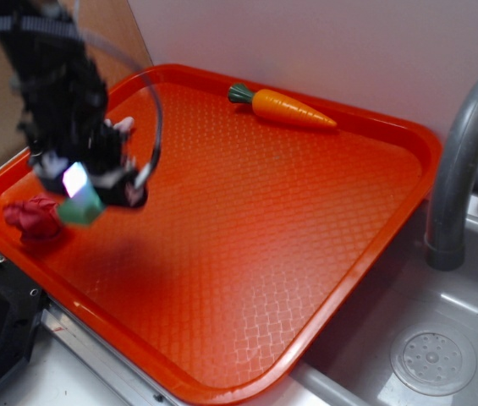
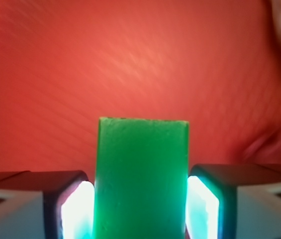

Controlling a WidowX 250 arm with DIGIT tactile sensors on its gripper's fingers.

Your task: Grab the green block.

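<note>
The green block [image 2: 141, 179] fills the space between my two fingers in the wrist view, with both pads [image 2: 75, 211] pressed against its sides. My gripper [image 2: 140, 209] is shut on it. In the exterior view the gripper [image 1: 86, 193] hangs blurred above the left part of the orange tray [image 1: 247, 237], and the mint-green block [image 1: 82, 208] sticks out below the fingers, lifted off the tray with a shadow beneath it.
A toy carrot [image 1: 285, 106] lies at the tray's far edge. A crumpled red object [image 1: 35, 217] sits on the tray just left of the gripper. A grey faucet [image 1: 463, 161] and sink [image 1: 433, 359] are to the right.
</note>
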